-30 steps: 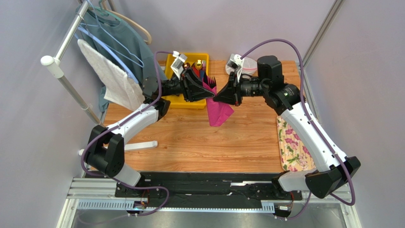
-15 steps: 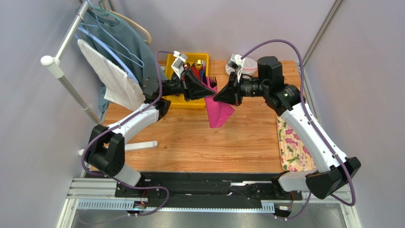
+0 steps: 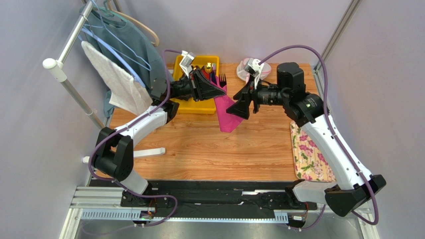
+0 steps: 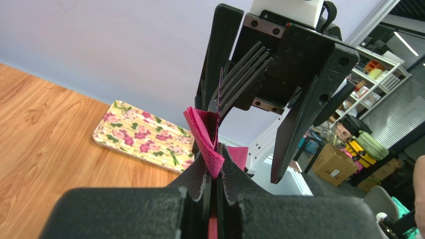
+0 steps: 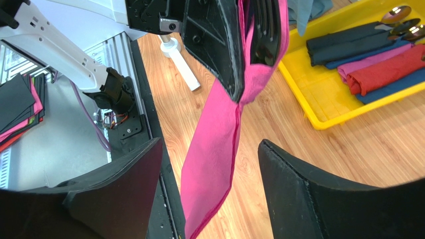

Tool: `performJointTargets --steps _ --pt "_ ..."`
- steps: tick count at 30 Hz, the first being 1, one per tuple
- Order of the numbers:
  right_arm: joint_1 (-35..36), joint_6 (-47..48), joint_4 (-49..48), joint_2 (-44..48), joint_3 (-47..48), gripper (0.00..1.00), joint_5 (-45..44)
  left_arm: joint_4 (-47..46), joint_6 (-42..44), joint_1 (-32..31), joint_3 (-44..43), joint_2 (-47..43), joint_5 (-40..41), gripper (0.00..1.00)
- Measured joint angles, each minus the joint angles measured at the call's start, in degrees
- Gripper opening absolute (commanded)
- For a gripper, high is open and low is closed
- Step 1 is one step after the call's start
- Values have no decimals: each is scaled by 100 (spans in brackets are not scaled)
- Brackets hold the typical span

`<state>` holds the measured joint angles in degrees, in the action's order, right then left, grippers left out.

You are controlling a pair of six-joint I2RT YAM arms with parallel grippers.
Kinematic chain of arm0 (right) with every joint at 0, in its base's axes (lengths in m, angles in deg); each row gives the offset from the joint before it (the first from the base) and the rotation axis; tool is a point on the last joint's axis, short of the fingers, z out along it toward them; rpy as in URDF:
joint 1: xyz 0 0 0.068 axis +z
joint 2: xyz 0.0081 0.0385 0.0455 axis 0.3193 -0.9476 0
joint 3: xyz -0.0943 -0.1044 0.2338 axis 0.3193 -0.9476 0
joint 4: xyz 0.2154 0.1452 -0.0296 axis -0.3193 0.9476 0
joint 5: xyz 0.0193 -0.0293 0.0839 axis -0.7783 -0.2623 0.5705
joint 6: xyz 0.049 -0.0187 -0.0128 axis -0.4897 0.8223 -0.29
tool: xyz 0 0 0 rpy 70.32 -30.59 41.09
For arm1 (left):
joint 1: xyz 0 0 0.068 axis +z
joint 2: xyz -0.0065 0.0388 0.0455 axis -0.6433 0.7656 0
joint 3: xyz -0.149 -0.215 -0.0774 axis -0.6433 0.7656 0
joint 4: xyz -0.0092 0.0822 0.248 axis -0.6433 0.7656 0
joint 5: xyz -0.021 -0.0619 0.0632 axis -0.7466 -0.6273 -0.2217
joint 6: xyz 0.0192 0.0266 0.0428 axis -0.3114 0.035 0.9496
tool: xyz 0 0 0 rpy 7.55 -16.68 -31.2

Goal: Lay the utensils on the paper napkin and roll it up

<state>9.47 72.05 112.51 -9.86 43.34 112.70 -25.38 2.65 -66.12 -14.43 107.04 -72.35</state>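
Pinching napkin (image 4: 203, 140) and fork (image 4: 238, 75) together, left fingers (image 4: 189, 186) face right fingers (image 5: 119, 195) spread apart.

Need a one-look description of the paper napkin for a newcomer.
Find the yellow bin at the far edge of the table. Just right of it the left claw pinches the paper napkin, a plain magenta sheet hanging folded with a dark fork poking from its top. Unlike the floral tray at the right edge, it is unpatterned and held up.

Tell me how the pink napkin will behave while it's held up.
Probably floppy: the paper napkin hangs limp from the left end effector. Likely light and tear-prone, being a thin sheet pinched at one end.
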Motion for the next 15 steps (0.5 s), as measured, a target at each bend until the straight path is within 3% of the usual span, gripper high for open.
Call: performJointTargets --steps 6,11,14,15 --pt "-238 46 369 251 -74 52 -98 -7 -44 -2 -22 0 -4 0" --pt "-393 216 796 376 -282 45 -131 -9 -74 -2 -24 0 -4 0" --pt "-393 369 1104 378 -282 35 -129 -7 -79 0 -24 0 -7 0" --pt "-393 422 1200 382 -282 26 -127 -9 -79 0 -24 0 -7 0"
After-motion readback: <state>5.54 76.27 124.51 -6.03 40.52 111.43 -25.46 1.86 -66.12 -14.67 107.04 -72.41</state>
